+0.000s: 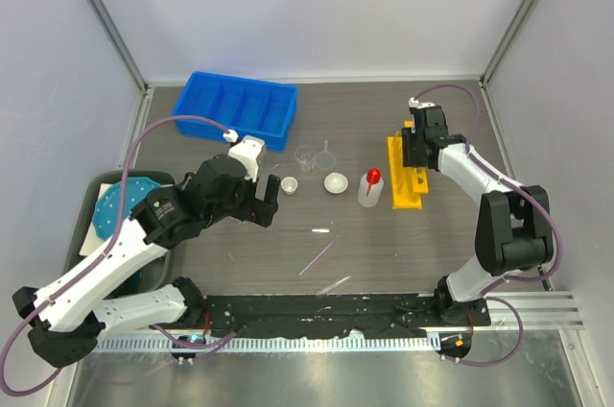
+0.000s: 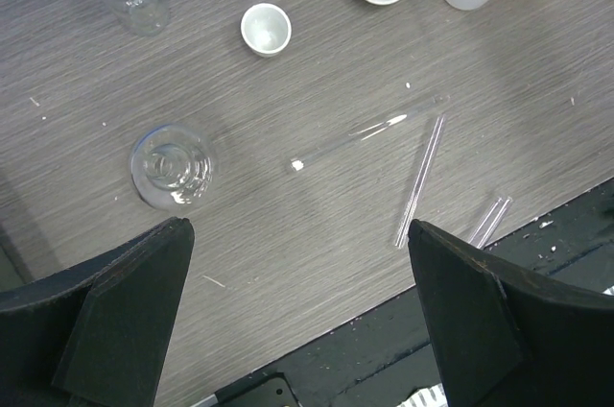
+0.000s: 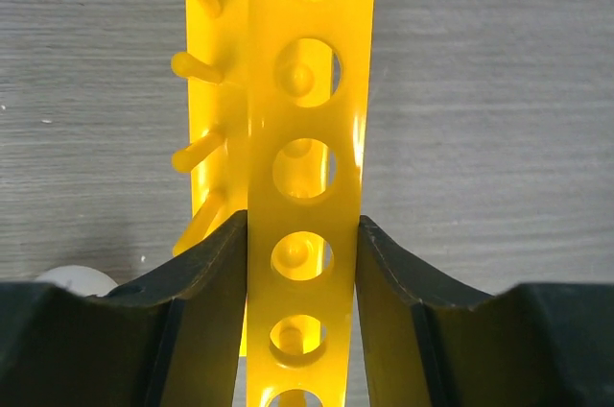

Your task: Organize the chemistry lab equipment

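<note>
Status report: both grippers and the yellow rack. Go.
Left gripper open, empty, above loose thin tubes. Right gripper shut on yellow rack. Squeeze bottle stands close beside rack.

1. I could read no text, label, brand, number or sign in any of the three views.
2. The squeeze bottle (image 1: 367, 195), the yellow rack (image 1: 408, 190) and the blue bin (image 1: 242, 82) showed me no legible marking.
</note>
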Motion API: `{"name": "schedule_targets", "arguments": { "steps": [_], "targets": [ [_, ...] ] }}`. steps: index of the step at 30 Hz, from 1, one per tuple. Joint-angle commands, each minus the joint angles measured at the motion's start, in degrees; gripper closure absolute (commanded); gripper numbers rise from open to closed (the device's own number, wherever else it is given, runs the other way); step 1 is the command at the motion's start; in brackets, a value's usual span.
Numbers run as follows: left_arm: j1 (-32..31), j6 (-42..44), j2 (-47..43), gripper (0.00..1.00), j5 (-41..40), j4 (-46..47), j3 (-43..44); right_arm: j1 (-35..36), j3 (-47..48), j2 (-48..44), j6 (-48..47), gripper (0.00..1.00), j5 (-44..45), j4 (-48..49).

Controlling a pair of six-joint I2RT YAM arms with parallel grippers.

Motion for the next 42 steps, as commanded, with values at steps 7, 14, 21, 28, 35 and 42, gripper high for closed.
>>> {"name": "schedule_targets", "arguments": {
  "steps": [7, 14, 21, 28, 35, 42],
  "targets": [
    [-0.28, 1.06, -4.57, 0.0, 2.09, 3.88, -0.07, -1.61, 11.3, 8.52, -8.85, 0.89, -10.16, -0.61],
    [-0.28, 0.88, -4.13, 0.0, 1.65, 4.77, -0.25, -1.61, 9.65, 7.3, -7.89, 0.69, -6.92, 0.26],
    [-0.28, 0.88, -2.99, 0.0, 1.21, 4.59, 0.28, -1.61, 8.68, 4.58, -6.13, 0.52, -3.75, 1.14],
    [-0.19, 1.32, -3.16, 0.0, -0.37, 4.24, 1.24, -1.7, 9.99, 1.77, -4.72, 0.35, -2.26, 0.53],
    [-0.19, 2.11, -1.94, 0.0, -3.18, 3.71, 2.73, -1.61, 12.37, -1.83, -3.05, 0.23, -0.77, -0.26],
    [-0.28, 2.99, 4.03, 0.0, 0.14, 7.31, 5.29, 0.14, 17.81, -12.55, 1.52, 0.18, 4.77, -3.33]
  ]
}}
